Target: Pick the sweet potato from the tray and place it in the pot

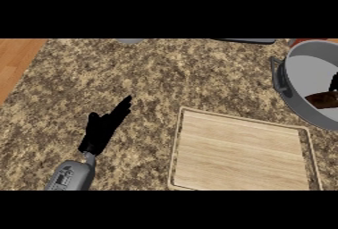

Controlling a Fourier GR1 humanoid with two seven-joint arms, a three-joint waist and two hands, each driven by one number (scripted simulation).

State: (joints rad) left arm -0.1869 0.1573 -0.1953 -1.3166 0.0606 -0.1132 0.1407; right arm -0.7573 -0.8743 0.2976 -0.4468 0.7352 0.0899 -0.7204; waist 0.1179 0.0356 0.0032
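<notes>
**Sweet potato over the pot, release still to come**

From my seat I see the sweet potato (323, 99) at the right edge of the frame, a dark brown lump inside the rim of the grey pot (300, 71). I can't tell whether it rests on the pot's floor or hangs just above it. A sliver of black at the far right edge, just above the potato, is probably my right hand (333, 82), but so little of it shows that I cannot tell whether its fingers are curled round the potato or already spread.

The wooden tray (241, 152) sits lower centre-right with nothing on it, so the pick is done and I judge the task close to its end.

My left hand (104, 127) is at the lower left of the frame, over the speckled counter (132, 71), fingers straight and relaxed, pointing toward the upper right, holding nothing. It is well apart from tray and pot.

What worries me: the potato lies close to the pot's near wall at the frame's right, and the pot runs out of view there. If I let go while it is propped on the rim, it could tip out. Pulling the hand back carelessly could also catch the pot's handle (277, 74) and shift the pot.
</notes>
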